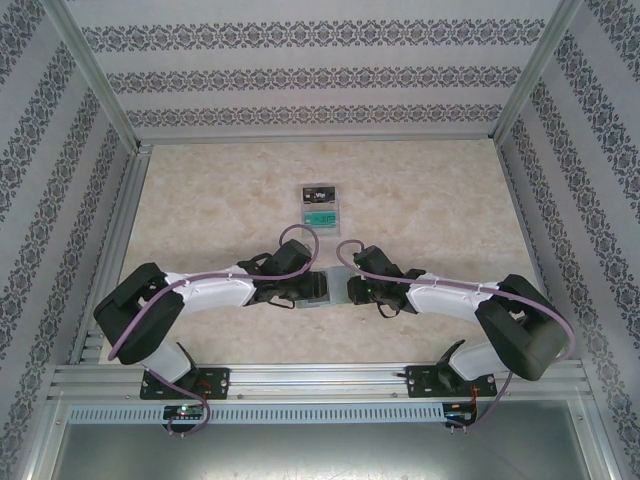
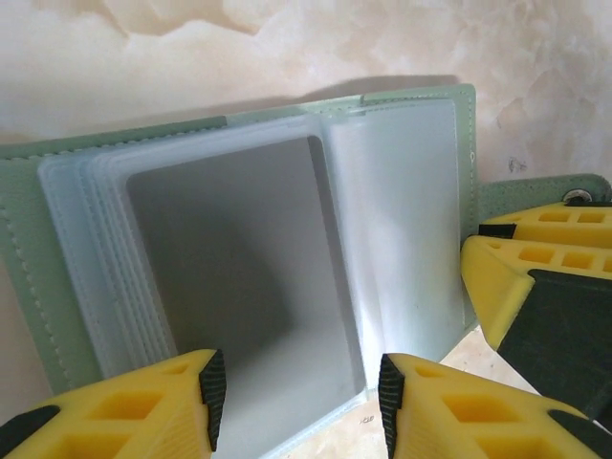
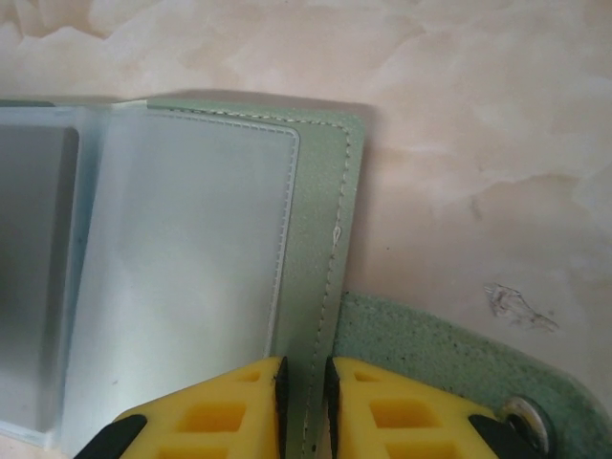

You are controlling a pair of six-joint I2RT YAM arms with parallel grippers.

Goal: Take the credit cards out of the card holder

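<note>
Two credit cards [image 1: 320, 212] lie in a tray [image 1: 339, 222], away from card holder [image 2: 24, 249]. R gripper [image 3: 304, 392] pinches its cover edge; L gripper [image 2: 298, 387] is approx. half-open over the sleeves [image 2: 402, 220].

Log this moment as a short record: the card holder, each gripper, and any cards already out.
card holder: open, clear sleeves showing
left gripper: jaws apart at the near edge of the sleeves, nothing visibly gripped
right gripper: jaws shut on the holder's green cover edge
cards out: black card and teal card in the grey tray, beyond the holder
</note>
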